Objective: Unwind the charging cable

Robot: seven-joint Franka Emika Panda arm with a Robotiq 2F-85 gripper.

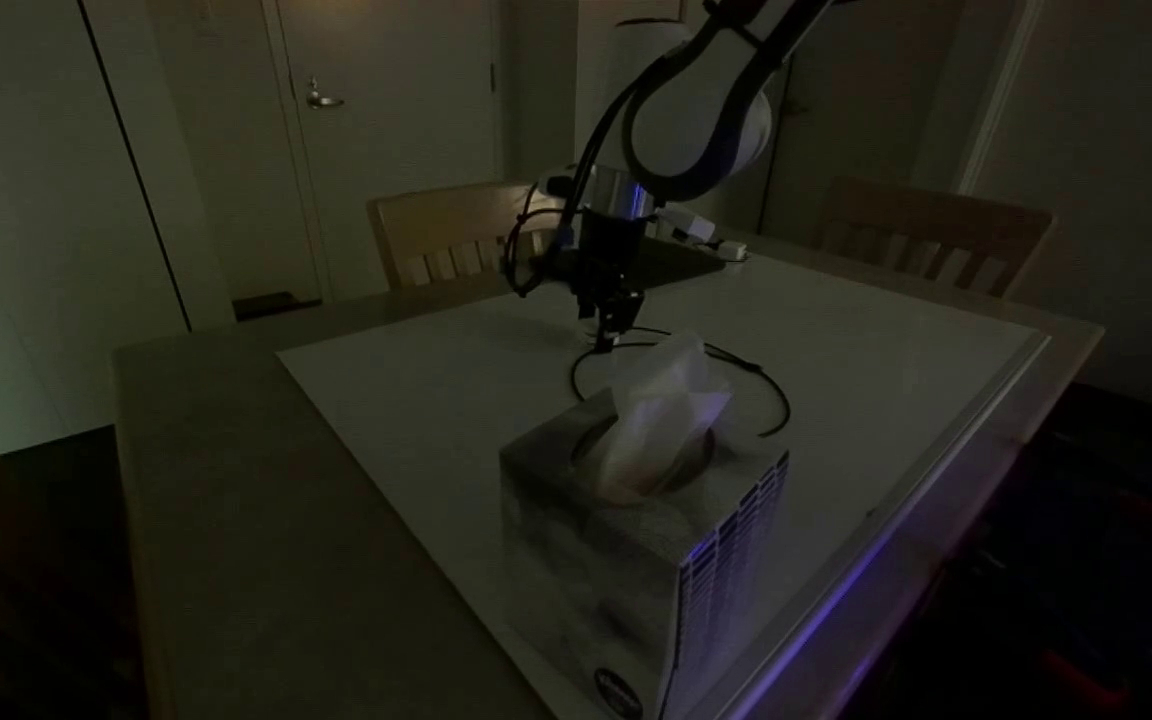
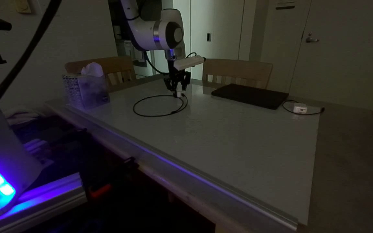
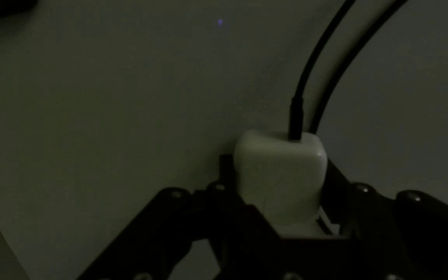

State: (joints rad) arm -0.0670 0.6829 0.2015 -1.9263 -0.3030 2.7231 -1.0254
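Note:
A white charger block sits between the two black fingers of my gripper in the wrist view, with a finger against each side. In an exterior view the charger is upright, at or just above the white board; I cannot tell which. My gripper points down over it. The black charging cable plugs into the charger's end face, and two strands run up and right. The cable lies in one wide open loop on the board. In an exterior view the tissue box hides part of the cable.
A tissue box stands near the cable loop; it also shows in an exterior view. A dark flat laptop-like slab lies at the board's edge. A second white adapter with a short black cable lies beside it. Chairs stand around the table.

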